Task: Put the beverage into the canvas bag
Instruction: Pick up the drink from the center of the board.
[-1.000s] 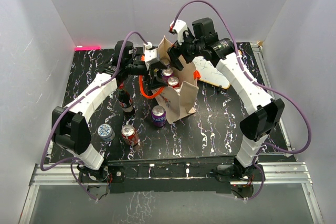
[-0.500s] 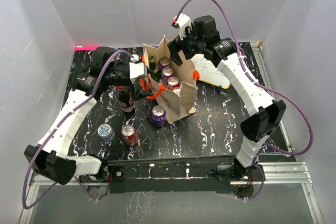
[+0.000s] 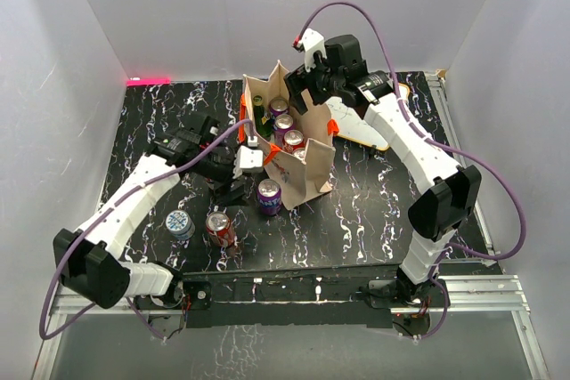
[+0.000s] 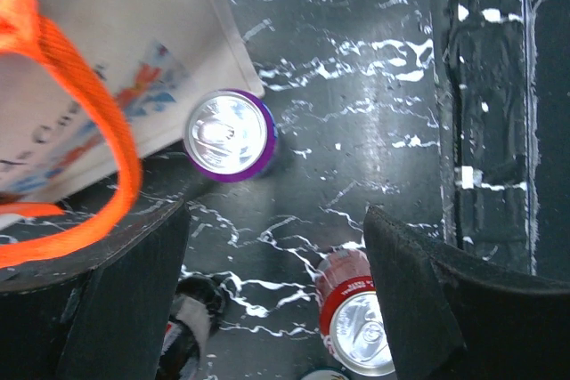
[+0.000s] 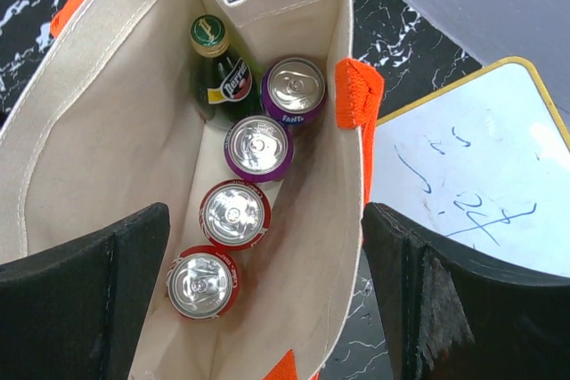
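**Operator:** What has changed in the last second?

**Spotter:** Your left tool point(image 4: 276, 220) was over the mouth of the canvas bag point(image 3: 303, 171). It has pulled out and come down low over the worktop point(image 3: 374, 211), and the bag's printed wall and an orange strap are close at its side. A green bottle point(image 5: 218, 68) that didn't show in the bag then stands inside it now. I'd count that drink as delivered and say you're lining up for the next one.

**Operator:** And the tools?

**Spotter:** Your left tool's jaws are spread wide with nothing between them. Your right tool point(image 5: 265, 213) is also wide and empty, poised over the bag's open mouth.

**Operator:** What's still outside?

**Spotter:** Under your left tool are a dark bottle point(image 4: 191, 318) by one finger and a red can point(image 4: 356, 318) by the other. A purple can point(image 4: 229, 133) stands just ahead, against the bag's foot.

**Operator:** Anything readable?

**Spotter:** The bag's print shows only part of its lettering, too little to read. The whiteboard point(image 5: 463, 184) beside your right tool carries blue scribbles, no words. Beneath that tool, the green bottle's label says Perrier and the purple can touching it point(image 5: 292, 86) says Fanta.
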Robot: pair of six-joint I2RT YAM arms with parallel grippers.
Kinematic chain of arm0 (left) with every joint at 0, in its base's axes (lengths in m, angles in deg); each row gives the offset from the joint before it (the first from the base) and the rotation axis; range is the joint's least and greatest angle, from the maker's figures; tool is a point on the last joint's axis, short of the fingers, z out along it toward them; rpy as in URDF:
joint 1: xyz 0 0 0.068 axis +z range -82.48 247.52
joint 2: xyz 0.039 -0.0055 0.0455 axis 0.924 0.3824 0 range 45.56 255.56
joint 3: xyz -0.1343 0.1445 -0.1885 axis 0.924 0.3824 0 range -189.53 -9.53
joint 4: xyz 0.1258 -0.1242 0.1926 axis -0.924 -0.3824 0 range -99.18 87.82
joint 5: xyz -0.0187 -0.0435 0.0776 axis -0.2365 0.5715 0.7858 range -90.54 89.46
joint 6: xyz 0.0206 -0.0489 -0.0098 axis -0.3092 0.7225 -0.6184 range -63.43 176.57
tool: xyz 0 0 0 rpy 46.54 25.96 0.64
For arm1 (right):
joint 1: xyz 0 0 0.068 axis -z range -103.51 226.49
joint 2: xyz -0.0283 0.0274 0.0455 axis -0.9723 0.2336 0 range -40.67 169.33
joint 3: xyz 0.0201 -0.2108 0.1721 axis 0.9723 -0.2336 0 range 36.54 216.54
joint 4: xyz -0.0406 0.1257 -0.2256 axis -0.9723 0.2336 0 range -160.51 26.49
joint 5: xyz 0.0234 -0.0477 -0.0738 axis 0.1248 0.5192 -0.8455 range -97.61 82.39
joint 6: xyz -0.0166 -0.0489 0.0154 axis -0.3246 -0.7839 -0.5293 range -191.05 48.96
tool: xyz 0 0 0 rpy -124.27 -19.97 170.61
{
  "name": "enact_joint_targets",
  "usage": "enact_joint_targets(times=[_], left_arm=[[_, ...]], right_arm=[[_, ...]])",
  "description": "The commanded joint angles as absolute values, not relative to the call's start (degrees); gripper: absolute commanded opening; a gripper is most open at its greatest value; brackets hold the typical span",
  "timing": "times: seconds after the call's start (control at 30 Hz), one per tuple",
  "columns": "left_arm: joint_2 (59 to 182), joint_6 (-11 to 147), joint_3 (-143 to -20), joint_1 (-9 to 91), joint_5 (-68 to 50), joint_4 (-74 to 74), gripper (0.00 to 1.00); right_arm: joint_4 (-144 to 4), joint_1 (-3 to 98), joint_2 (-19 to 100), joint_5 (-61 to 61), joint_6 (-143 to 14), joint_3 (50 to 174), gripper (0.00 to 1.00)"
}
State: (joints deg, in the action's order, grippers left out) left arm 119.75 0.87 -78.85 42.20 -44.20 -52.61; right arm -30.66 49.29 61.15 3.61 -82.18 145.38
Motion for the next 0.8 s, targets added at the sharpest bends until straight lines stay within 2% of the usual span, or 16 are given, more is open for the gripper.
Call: enact_joint_targets(times=[0.0, 0.23, 0.67, 0.77], left_arm=[[122.1, -0.1, -77.2, 40.1, -40.7, -52.7, 0.77], [127.2, 3.9, -72.9, 37.3, -36.1, -42.7, 0.8], [135.5, 11.6, -73.5, 35.6, -28.9, -31.7, 0.85], [137.0, 11.0, -75.0, 35.1, -30.6, -32.3, 0.92]], right_arm=[[-37.4, 49.6, 57.8, 1.6, -78.6, 146.2, 0.92], [-38.0, 49.6, 57.2, 0.0, -77.6, 147.6, 0.92], [-38.4, 50.6, 54.8, -1.3, -79.2, 144.9, 0.93], [-38.4, 50.9, 54.3, -1.4, -79.6, 144.5, 0.93]])
